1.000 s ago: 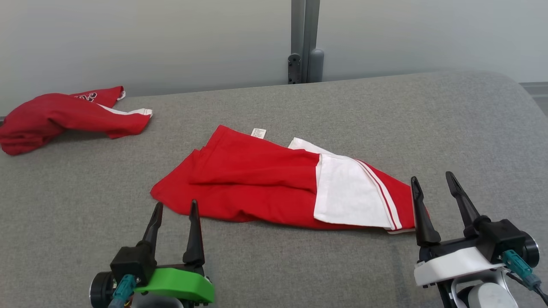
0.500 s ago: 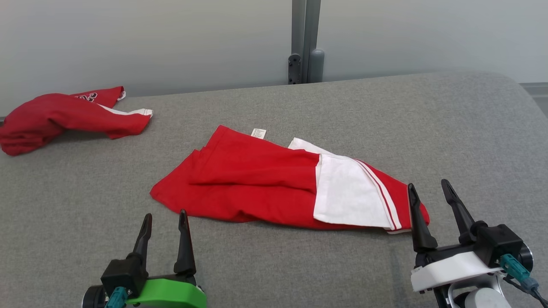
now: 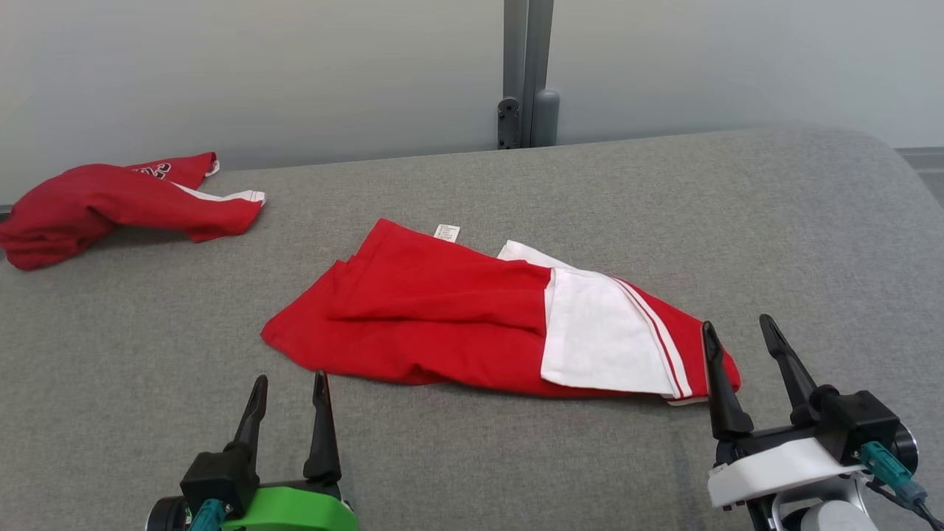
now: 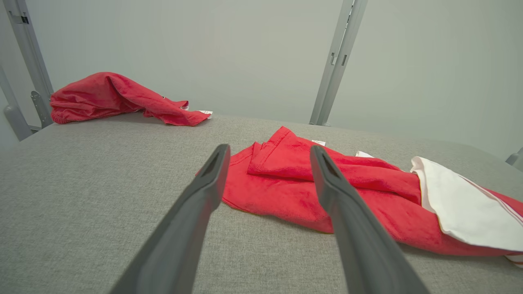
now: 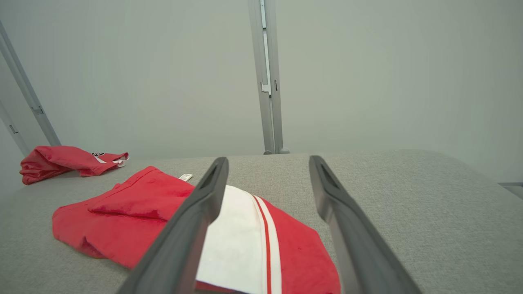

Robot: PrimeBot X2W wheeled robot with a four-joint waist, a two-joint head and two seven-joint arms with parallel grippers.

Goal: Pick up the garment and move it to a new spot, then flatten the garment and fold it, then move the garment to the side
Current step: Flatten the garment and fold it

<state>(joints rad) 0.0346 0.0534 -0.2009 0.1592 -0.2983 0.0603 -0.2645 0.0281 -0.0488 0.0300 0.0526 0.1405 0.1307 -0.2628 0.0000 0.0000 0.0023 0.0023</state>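
Head view gives you both claws at once: the left gripper (image 3: 290, 377) and right gripper (image 3: 737, 323) stand spread and empty, near the front edge and right end of the folded red-and-white garment (image 3: 442, 317), which lies mid-way on the grey padded surface (image 3: 516, 457). Left wrist view adds the stacked fold edges (image 4: 265, 159) at its red end; right wrist view adds the red stripe (image 5: 267, 245) on the white panel. A second red garment (image 3: 110, 206) lies far left, its print possibly lettering.
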